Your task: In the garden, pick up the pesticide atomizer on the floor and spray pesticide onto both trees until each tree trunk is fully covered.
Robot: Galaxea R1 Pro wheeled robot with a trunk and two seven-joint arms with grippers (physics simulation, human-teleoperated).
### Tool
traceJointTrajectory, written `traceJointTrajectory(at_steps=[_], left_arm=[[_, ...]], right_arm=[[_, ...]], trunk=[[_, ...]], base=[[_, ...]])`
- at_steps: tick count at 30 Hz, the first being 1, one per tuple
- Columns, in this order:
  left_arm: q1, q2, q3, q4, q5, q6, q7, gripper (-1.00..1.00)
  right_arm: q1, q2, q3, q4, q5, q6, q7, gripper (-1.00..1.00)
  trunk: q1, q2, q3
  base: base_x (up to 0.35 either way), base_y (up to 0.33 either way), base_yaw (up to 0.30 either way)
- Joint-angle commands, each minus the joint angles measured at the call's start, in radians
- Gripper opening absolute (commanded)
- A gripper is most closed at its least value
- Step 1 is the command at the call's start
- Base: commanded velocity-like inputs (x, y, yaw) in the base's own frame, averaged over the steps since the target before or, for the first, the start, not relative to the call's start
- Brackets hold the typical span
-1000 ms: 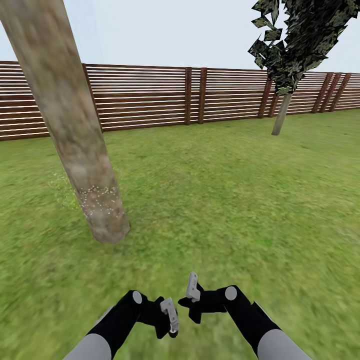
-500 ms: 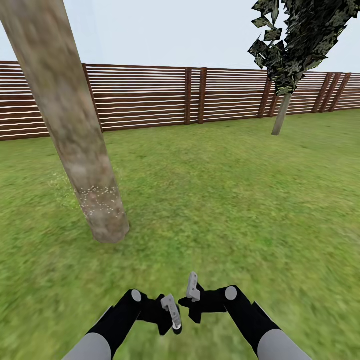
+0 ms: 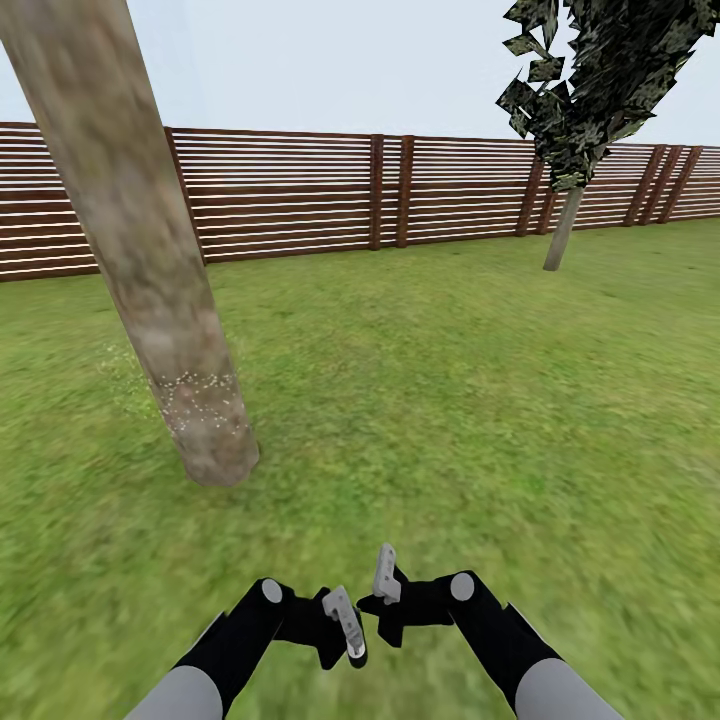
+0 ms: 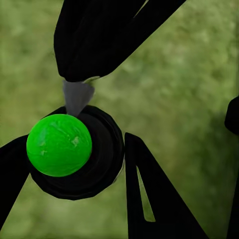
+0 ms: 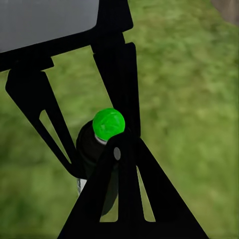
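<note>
A thick mottled grey-brown tree trunk [image 3: 150, 260] leans up from the grass at the left. Fine white pesticide specks [image 3: 200, 395] dot its lower part and the grass beside it. The pesticide atomizer [image 4: 59, 145], a black bottle with a bright green round cap [image 5: 108, 123], sits between the fingers of my left gripper [image 4: 74, 144], which is shut on it. Low in the head view, my left gripper [image 3: 345, 628] and right gripper [image 3: 384, 578] hang close together above the lawn. The right gripper [image 5: 117, 144] is shut, its tips right beside the atomizer's top.
A brown slatted fence [image 3: 400, 190] runs across the back of the lawn. A dark-leaved tree [image 3: 600, 70] on a thin trunk [image 3: 562, 235] stands far right near the fence. Open grass [image 3: 450, 400] lies ahead and to the right of the thick trunk.
My left gripper has edged slightly toward the right gripper. The trunk, the specks and the view are unchanged.
</note>
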Motion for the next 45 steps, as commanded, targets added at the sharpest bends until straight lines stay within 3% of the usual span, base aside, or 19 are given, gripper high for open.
traceJointTrajectory(at_steps=[1,11,14,16,25,26,30,33,36,37,42,44,45], left_arm=[[0.0,0.0,0.0,-0.002,-0.001,0.008,-0.005,-1.0],[0.0,-0.002,0.003,-0.002,0.002,0.008,-0.005,-1.0],[0.0,-0.002,0.0,-0.001,0.052,0.006,-0.005,-1.0],[0.0,-0.001,-0.001,0.0,0.065,0.005,-0.005,-1.0],[0.001,0.014,-0.004,0.004,0.058,0.003,-0.005,-1.0],[0.003,0.029,-0.003,0.004,0.056,0.003,-0.005,-1.0],[0.008,0.133,-0.001,0.004,0.056,0.002,-0.006,-1.0],[0.013,0.214,0.001,0.005,0.063,-0.04,-0.006,-1.0],[0.014,0.251,0.002,0.032,0.063,-0.055,-0.006,-1.0],[0.014,0.261,0.002,0.043,0.061,-0.058,-0.006,-1.0],[0.015,0.323,0.003,0.057,0.06,-0.067,0.003,-1.0],[0.022,0.33,0.022,0.065,0.064,-0.067,0.063,-1.0],[0.035,0.331,0.046,0.087,0.066,-0.068,0.135,-1.0]], right_arm=[[0.0,0.0,-0.001,-0.001,0.011,-0.008,0.0,-1.0],[0.0,0.0,-0.001,-0.001,0.01,-0.008,-0.001,-1.0],[0.0,0.0,-0.001,-0.001,0.01,-0.008,-0.001,-1.0],[0.0,0.0,-0.001,-0.001,0.011,-0.008,-0.001,-1.0],[0.0,0.0,-0.002,-0.001,0.01,-0.008,-0.001,-1.0],[0.0,0.0,-0.001,-0.001,0.01,-0.008,-0.001,-1.0],[0.0,0.0,-0.001,0.002,0.009,-0.009,-0.001,-1.0],[0.0,0.0,-0.001,0.007,0.01,-0.009,-0.001,-1.0],[0.0,-0.001,-0.001,0.008,0.011,-0.01,-0.001,-1.0],[0.0,-0.003,-0.001,0.009,0.011,-0.01,-0.002,1.0],[0.0,-0.012,-0.009,0.021,0.009,-0.014,-0.023,1.0],[0.001,-0.025,-0.038,0.052,0.006,-0.015,-0.136,1.0],[0.003,-0.032,-0.074,0.097,0.005,-0.015,-0.268,1.0]], trunk=[[0.0,0.0,-0.001],[0.0,0.0,-0.001],[0.0,0.0,-0.001],[0.0,0.0,-0.001],[0.0,0.0,-0.001],[0.0,0.0,-0.001],[0.0,0.0,-0.001],[0.0,0.0,-0.001],[0.0,0.0,-0.001],[0.0,0.0,-0.001],[0.0,0.0,-0.001],[0.0,0.0,-0.001],[0.0,0.0,-0.001]], base=[[0.0,0.0,0.0],[0.0,0.0,0.0],[0.0,0.0,0.0],[0.0,0.0,0.0],[0.0,0.0,0.0],[0.0,0.0,0.0],[0.0,0.0,0.0],[0.0,0.0,0.0],[0.0,0.0,0.0],[0.0,0.0,0.0],[0.0,0.0,0.0],[0.0,0.0,0.0],[0.0,0.0,0.0]])
